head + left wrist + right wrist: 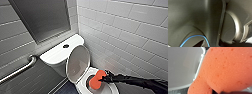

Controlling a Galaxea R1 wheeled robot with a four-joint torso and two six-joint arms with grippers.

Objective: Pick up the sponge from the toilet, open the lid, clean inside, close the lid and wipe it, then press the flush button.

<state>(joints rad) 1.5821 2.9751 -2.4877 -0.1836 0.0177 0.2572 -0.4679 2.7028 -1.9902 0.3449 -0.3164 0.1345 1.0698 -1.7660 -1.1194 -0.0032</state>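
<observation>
Item: sponge (95,81) (228,68), orange-red, held over the bowl opening of the toilet (58,53), just in front of the raised lid (78,62).
Holder: right gripper (102,79), fingers clamped on the sponge's side farthest from the lid.
Lid: upright, leaning against the tank.
Flush button (66,46): dark, round, in the middle of the tank top.
Grab bar (17,71): wall-mounted, beside the tank.

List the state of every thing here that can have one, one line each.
lid: open, raised upright.
toilet bowl: uncovered.
sponge: gripped, held at the mouth of the bowl.
right claw: shut on the sponge.
flush button: untouched, nothing on it.
</observation>
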